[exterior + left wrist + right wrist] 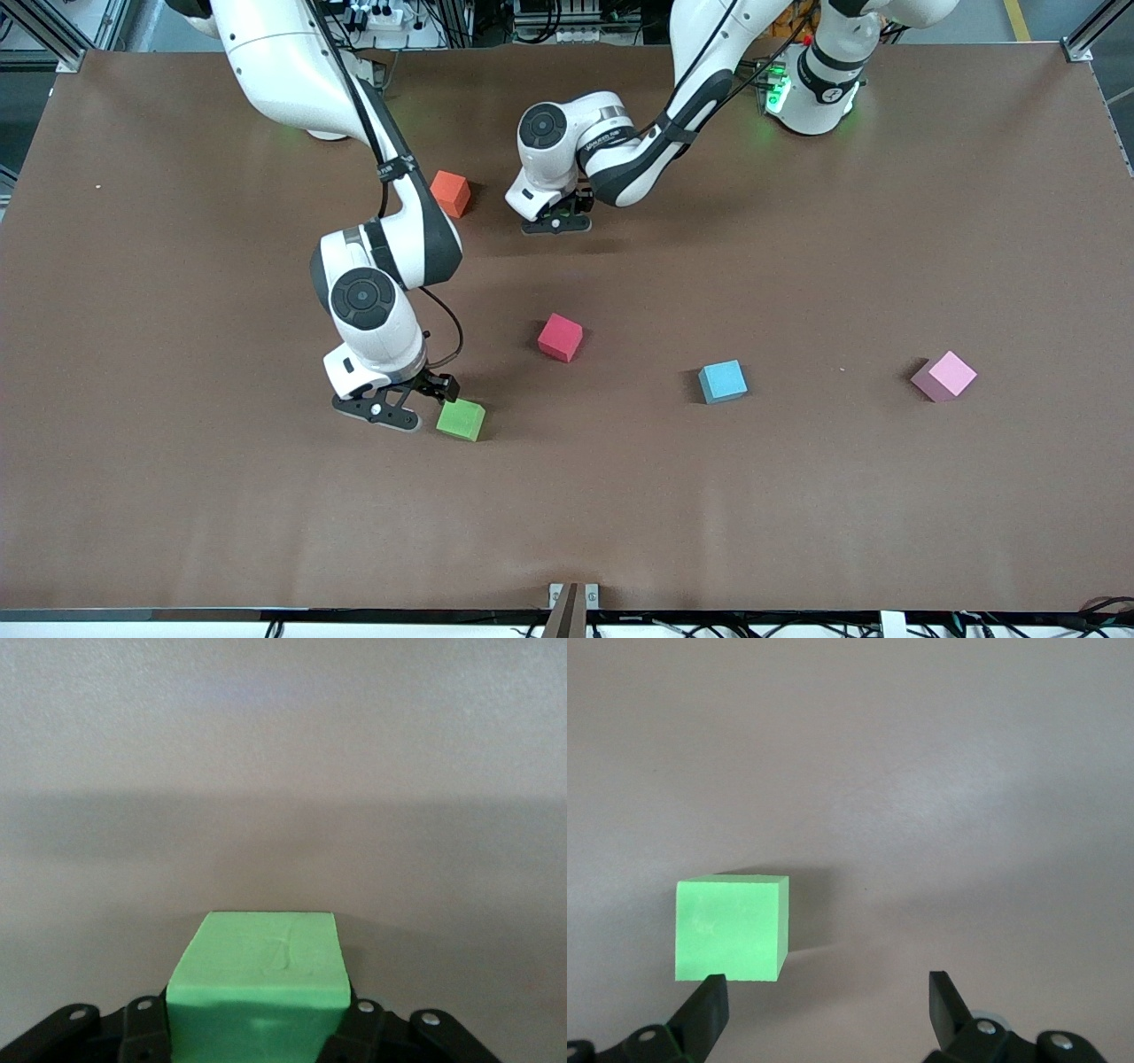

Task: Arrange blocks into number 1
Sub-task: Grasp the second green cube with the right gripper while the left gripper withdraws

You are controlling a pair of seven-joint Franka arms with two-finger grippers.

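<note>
While the left gripper [556, 219] pinches a green block [257, 979] low over the table near the orange block [451, 193], the right gripper [403, 403] hangs spread beside another green block [462, 419]; it should centre over that block before closing.

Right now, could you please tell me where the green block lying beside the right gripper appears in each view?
Front view: green block beside the open right gripper.
Left wrist view: not in it; the cube there is a second green block, clamped by the left gripper.
Right wrist view: green block just ahead of one finger.
Shared landmark: the right gripper.
</note>
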